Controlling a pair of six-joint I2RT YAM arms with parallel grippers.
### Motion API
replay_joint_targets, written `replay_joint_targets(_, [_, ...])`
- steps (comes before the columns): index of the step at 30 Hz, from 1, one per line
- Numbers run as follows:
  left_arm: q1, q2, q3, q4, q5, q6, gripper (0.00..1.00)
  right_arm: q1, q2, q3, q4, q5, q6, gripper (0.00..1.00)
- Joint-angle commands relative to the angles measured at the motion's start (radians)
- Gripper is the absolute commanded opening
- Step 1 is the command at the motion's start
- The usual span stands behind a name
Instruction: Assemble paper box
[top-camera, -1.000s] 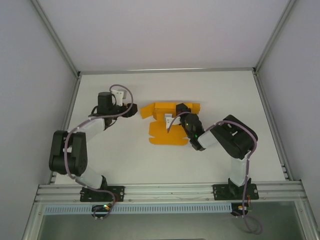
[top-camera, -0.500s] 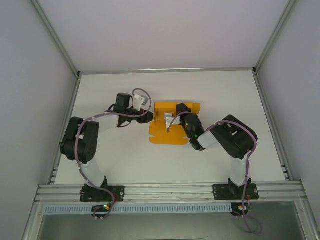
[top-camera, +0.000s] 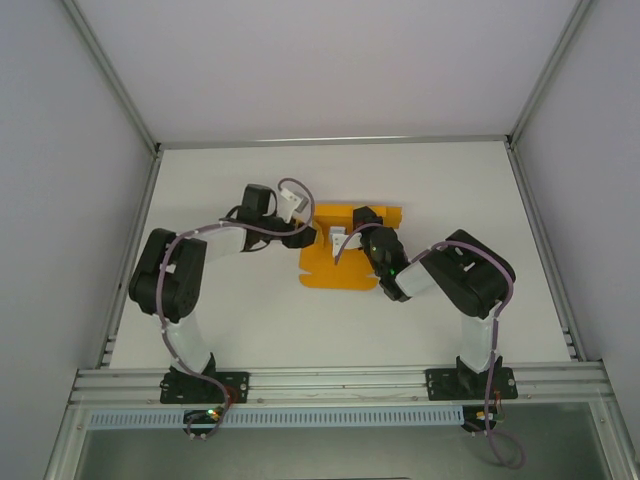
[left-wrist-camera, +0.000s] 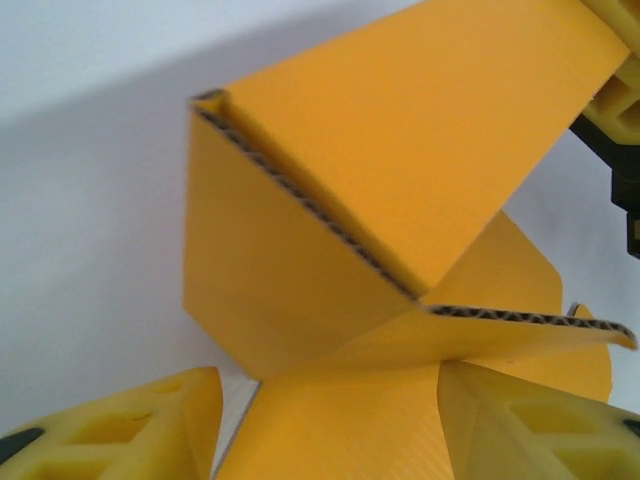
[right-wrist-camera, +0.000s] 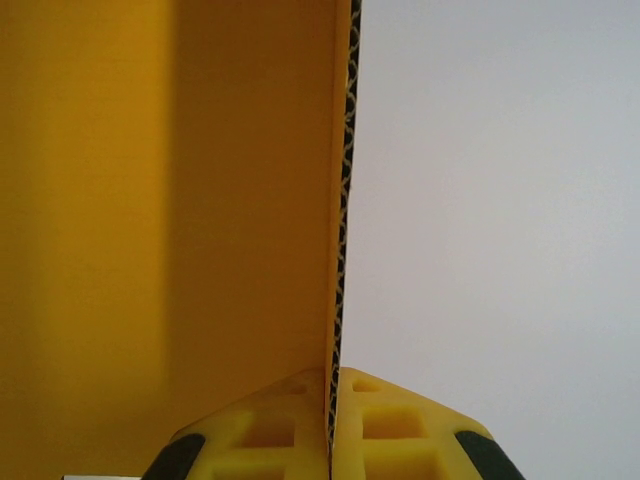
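One paper box (top-camera: 338, 265), two tools: left tool (left-wrist-camera: 330, 410), right tool (right-wrist-camera: 333, 400).

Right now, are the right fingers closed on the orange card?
Yes, the right fingers pinch the paper box by its corrugated edge.

Mid-frame, the orange paper box (top-camera: 335, 268) lies on the worktop (top-camera: 260, 330), with the left tool (top-camera: 306, 238) at its left edge and the right tool (top-camera: 358, 222) over its upper part.
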Motion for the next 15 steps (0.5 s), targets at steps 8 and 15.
replay_joint_targets(8, [-0.039,0.066,0.02,0.095,-0.126,-0.005,0.47,0.017,0.001,0.008,-0.015,-0.004,0.015,0.0])
replay_joint_targets(15, [-0.043,0.001,-0.074,0.21,-0.082,-0.051,0.54,0.021,0.001,0.006,-0.023,0.013,0.011,0.0])
